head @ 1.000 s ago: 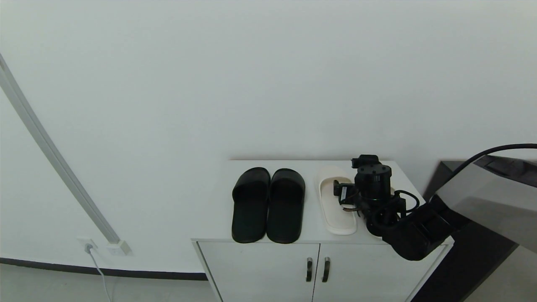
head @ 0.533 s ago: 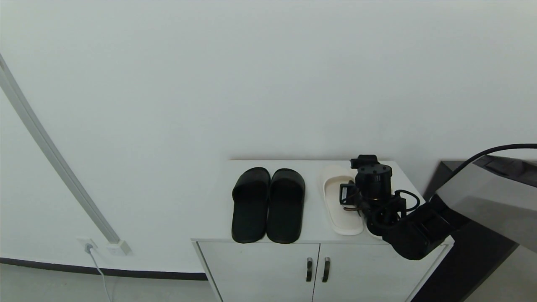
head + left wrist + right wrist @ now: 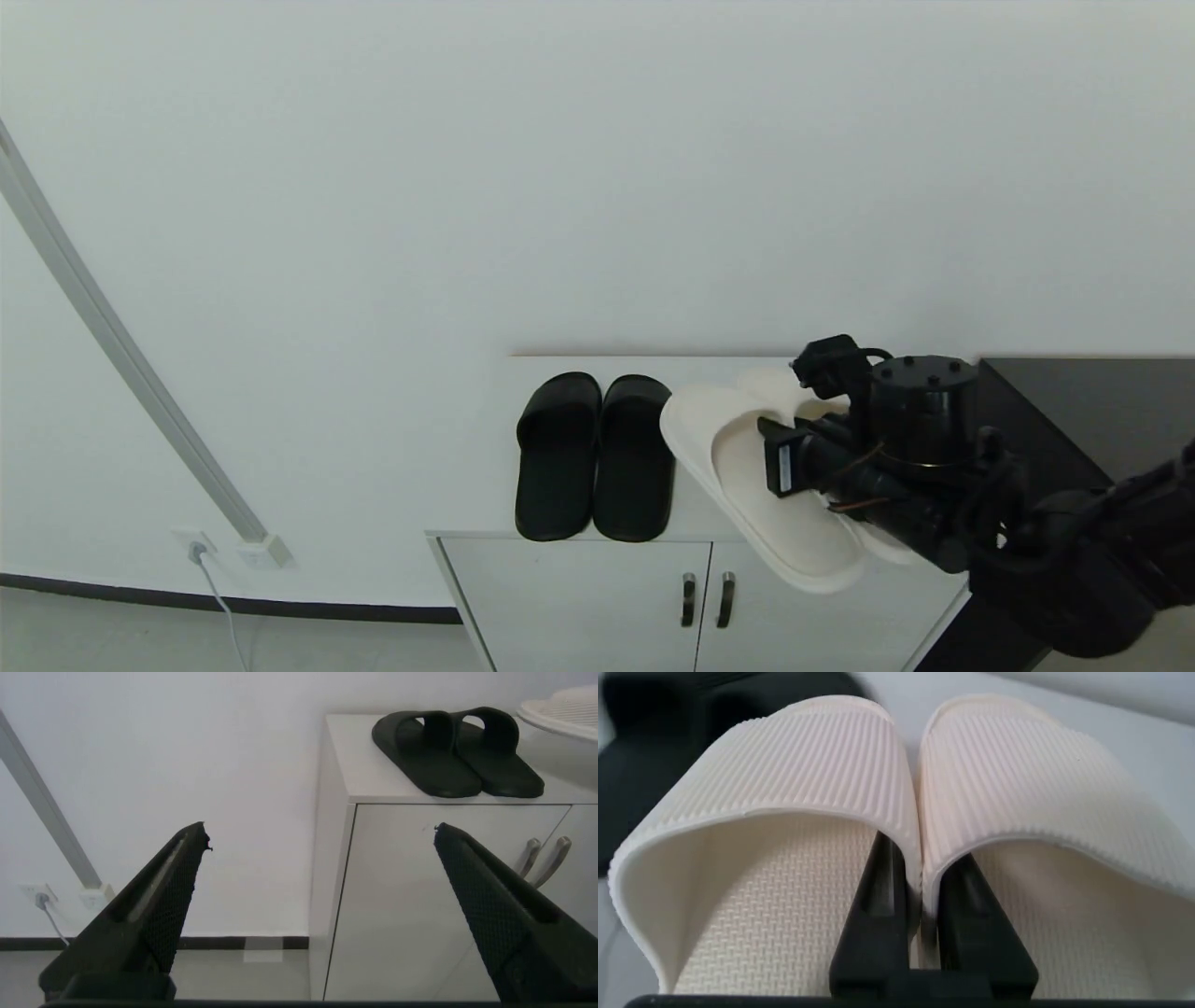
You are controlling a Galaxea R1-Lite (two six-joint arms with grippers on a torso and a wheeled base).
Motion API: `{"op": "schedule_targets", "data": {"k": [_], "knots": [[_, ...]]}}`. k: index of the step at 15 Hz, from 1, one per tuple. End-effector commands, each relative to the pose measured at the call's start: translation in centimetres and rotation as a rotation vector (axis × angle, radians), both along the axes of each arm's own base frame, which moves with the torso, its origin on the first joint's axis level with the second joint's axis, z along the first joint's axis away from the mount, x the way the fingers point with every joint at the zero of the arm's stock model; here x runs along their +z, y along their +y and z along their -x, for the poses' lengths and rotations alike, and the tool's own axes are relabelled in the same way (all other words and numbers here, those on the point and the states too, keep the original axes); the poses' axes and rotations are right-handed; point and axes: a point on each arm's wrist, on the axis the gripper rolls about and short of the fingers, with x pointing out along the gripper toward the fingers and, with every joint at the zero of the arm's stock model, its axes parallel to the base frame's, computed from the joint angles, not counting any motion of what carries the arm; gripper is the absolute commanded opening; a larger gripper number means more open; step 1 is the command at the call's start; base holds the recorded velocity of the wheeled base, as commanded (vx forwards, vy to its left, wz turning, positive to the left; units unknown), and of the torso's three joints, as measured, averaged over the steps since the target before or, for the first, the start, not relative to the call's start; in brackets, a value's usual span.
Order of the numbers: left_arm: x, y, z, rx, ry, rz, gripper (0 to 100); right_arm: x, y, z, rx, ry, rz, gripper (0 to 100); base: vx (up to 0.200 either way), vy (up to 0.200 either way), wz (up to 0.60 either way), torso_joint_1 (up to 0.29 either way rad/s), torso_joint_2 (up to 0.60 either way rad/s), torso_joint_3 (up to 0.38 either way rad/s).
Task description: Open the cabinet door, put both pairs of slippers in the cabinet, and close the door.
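White slippers [image 3: 794, 504] hang tilted over the front edge of the cabinet top [image 3: 490, 467]. The right gripper [image 3: 926, 929] pinches the pair together by the inner strap edges, its jaws closed firmly on them. Black slippers [image 3: 596, 457] lie side by side on the cabinet top at nine o'clock from the white pair. Both doors [image 3: 579, 602] look shut and nothing touches the handles [image 3: 705, 599]. The left gripper [image 3: 320, 831], jaws spread wide and empty, sits low off the cabinet's left side. The step in hand seems to be carrying the first pair. Next, a door likely needs pulling open by its handle, probably with the free left gripper.
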Motion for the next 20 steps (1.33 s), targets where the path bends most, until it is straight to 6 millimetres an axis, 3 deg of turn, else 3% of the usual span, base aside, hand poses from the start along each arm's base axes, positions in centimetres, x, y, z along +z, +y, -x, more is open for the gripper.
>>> {"op": "schedule_targets", "data": {"k": [1,3,6,8,14,20], "knots": [[0.0,0.0,0.0,0.0,0.0,0.0,100,2.7,-1.5,4.1,0.158,-0.008,-0.041,0,0.0,0.0,0.0,0.0,0.0,0.0],[0.0,0.0,0.0,0.0,0.0,0.0,100,3.3,-2.1,6.1,0.307,0.064,-0.04,0,0.0,0.0,0.0,0.0,0.0,0.0],[0.0,0.0,0.0,-0.001,0.0,0.002,100,3.6,-2.0,7.2,0.364,0.077,-0.048,0,0.0,0.0,0.0,0.0,0.0,0.0],[0.0,0.0,0.0,0.0,0.001,0.002,100,3.2,-2.0,7.3,0.366,0.09,-0.045,0,0.0,0.0,0.0,0.0,0.0,0.0],[0.0,0.0,0.0,0.0,0.0,0.002,100,2.7,-2.1,7.4,0.368,0.11,-0.033,0,-0.2,0.0,0.0,0.0,0.0,0.002],[0.0,0.0,0.0,0.0,0.001,0.002,100,2.6,-2.2,7.6,0.369,0.111,-0.032,0,0.0,0.0,0.0,0.0,0.0,0.0]]}}
